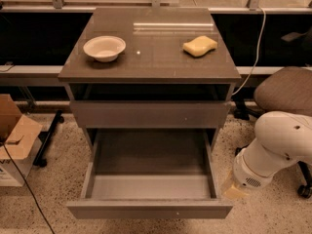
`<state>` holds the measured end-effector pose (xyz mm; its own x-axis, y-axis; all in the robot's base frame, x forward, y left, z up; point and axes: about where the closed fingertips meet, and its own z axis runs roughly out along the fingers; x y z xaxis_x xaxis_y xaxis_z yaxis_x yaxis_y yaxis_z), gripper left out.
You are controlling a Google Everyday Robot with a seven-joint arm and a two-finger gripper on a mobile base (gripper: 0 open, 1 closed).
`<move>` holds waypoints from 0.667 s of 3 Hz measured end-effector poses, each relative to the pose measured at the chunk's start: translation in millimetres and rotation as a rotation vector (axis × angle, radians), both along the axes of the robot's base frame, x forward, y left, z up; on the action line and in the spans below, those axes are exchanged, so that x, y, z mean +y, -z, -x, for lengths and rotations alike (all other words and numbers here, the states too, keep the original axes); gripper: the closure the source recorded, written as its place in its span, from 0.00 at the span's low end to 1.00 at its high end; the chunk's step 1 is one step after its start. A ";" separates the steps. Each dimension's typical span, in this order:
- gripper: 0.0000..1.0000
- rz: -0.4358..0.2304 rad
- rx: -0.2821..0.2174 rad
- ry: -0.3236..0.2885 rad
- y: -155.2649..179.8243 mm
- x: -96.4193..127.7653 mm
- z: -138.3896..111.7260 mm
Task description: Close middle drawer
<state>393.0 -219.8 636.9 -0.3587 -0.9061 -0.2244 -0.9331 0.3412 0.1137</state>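
Middle drawer (146,209) stands pulled far out of the cabinet (156,57); gripper (235,192) hangs low just beside its right front corner, released or clenched cannot be told

Looked like office or lab workspace: speckled floor (48,199), swivel chair (285,89), cardboard box (17,140), trailing cable (256,48), grey cabinet (151,57). Gripper (236,192) hung low right, beside cabinet.

Gripper (236,192) low at right. Well up-left of its jaws: white bowl (104,48), yellow sponge (200,46) on cabinet top (156,62). Far left, cardboard box (14,140); up-right, brown chair (285,89).
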 end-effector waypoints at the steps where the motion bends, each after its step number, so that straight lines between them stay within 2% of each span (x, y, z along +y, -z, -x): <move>1: 1.00 -0.053 0.027 0.014 27.3 6.0 -3.1; 2: 1.00 -0.087 0.050 0.019 64.2 14.6 -0.3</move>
<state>393.3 -205.2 572.7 -0.3887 -0.8766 -0.2836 -0.9188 0.3459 0.1901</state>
